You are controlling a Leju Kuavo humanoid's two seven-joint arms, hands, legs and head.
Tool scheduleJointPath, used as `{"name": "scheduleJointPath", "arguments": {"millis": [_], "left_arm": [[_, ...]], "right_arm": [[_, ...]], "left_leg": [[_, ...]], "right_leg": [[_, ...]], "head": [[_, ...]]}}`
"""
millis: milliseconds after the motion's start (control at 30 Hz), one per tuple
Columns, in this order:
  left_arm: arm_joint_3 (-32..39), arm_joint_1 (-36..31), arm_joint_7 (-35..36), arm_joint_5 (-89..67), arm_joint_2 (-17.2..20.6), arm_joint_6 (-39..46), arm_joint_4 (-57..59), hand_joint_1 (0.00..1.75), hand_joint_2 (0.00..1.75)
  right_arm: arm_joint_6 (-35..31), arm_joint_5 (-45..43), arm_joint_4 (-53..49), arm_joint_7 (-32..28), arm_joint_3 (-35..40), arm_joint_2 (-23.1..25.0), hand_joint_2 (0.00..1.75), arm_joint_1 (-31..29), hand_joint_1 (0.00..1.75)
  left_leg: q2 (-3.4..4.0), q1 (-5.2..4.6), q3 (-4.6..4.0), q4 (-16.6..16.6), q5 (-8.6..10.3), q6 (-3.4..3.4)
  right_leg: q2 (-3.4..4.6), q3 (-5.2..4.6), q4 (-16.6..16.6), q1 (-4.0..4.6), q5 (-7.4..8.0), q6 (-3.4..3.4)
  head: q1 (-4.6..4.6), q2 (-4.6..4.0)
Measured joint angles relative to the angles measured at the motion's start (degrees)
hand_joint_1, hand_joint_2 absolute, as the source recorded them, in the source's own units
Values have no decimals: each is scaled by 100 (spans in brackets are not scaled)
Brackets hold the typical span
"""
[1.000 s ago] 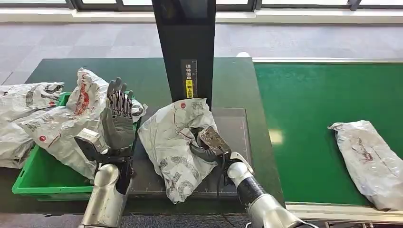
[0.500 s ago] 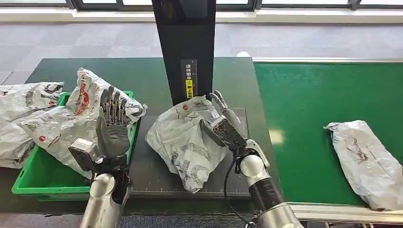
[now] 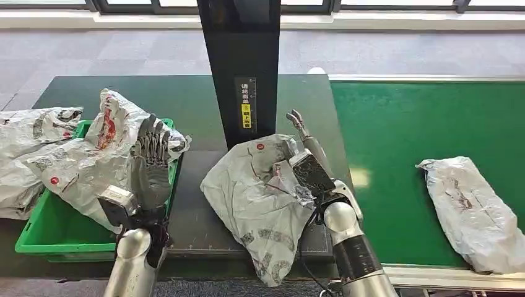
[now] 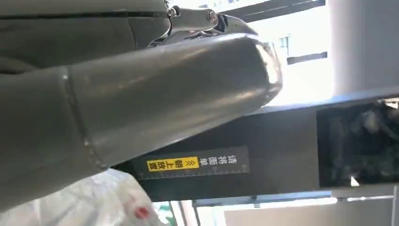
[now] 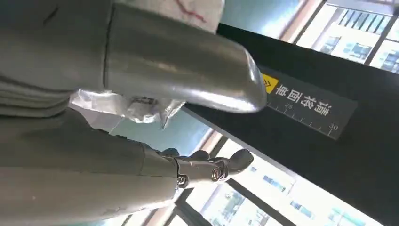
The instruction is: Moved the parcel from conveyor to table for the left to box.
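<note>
In the middle of the dark table [image 3: 74, 93], right in front of the tall black post [image 3: 241, 62], lies the parcel [image 3: 260, 198], a crinkly grey bag with red marks. The right hand [image 3: 306, 164] is at the parcel's 3 o'clock side, pressed against the bag, with its fingers [image 3: 298, 124] stretched out straight toward 12 o'clock. The right wrist view shows the thumb [image 5: 188, 70] with a bit of crumpled bag just under it, but I cannot tell if the hand is pinching the bag or only touching it. The left hand [image 3: 151, 164] is at the parcel's 9 o'clock, well apart from it, held up with its fingers spread wide and nothing in it. Just behind the left hand sits a green bin [image 3: 37, 238] with more grey bags [image 3: 80, 161] piled in it and spilling over the edge. A yellow label [image 3: 246, 116] is stuck on the post. Over at 3 o'clock is the green conveyor [image 3: 396, 124], and one other grey bag [image 3: 473, 210] lies on it, far from the parcel.
</note>
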Motion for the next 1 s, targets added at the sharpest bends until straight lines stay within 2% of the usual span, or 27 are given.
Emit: {"name": "scheduleJointPath", "arguments": {"millis": [333,367,500,600,633,667,700,833,1000], "left_arm": [[-146,-3,44,-308,13,-28,9,0,0],[-153,-3,44,-308,15,-28,9,0,175],[-175,-3,44,-332,15,-41,9,0,175],[-247,-12,118,-647,31,-241,11,0,175],[-306,-21,181,-890,48,-292,22,0,0],[-371,-33,236,-1175,59,-306,43,0,0],[-453,-46,282,-1533,81,-293,81,0,175],[-905,-45,494,-2980,175,291,442,0,175],[-1441,-122,1300,-4612,262,990,1196,0,175]], "right_arm": [[137,2,433,35,-11,11,0,-221,0],[135,2,455,35,-11,11,0,-230,0],[122,2,533,24,-9,11,0,-264,0],[122,-145,535,-250,-11,13,0,-257,0],[170,-227,505,-362,-13,13,0,-244,0],[229,-303,416,-419,-17,13,0,-207,0],[286,-384,277,-452,-26,13,175,-150,0],[544,-761,-379,-604,-138,-7,175,34,0],[717,-1036,-1321,-892,-317,-55,175,321,0]], "left_leg": [[0,0,0,0,0,0],[0,0,0,0,0,0],[0,0,0,0,0,0],[-1,0,0,0,0,0],[-1,0,1,0,0,0],[-1,0,0,0,0,0],[-1,0,0,0,0,0],[1,-3,1,0,-6,5],[0,-7,0,0,-6,6]], "right_leg": [[-1,0,0,-1,0,1],[-1,0,0,-1,0,1],[-1,0,0,0,0,0],[-2,0,0,0,0,0],[-3,-1,-1,-1,0,0],[-3,-2,-1,-1,-1,1],[-4,-1,-1,-2,-1,1],[-2,-4,-3,-8,-1,2],[-2,-4,-4,-11,-2,4]], "head": [[0,0],[0,0],[0,0],[0,0],[0,0],[0,0],[0,0],[0,0],[0,0]]}}
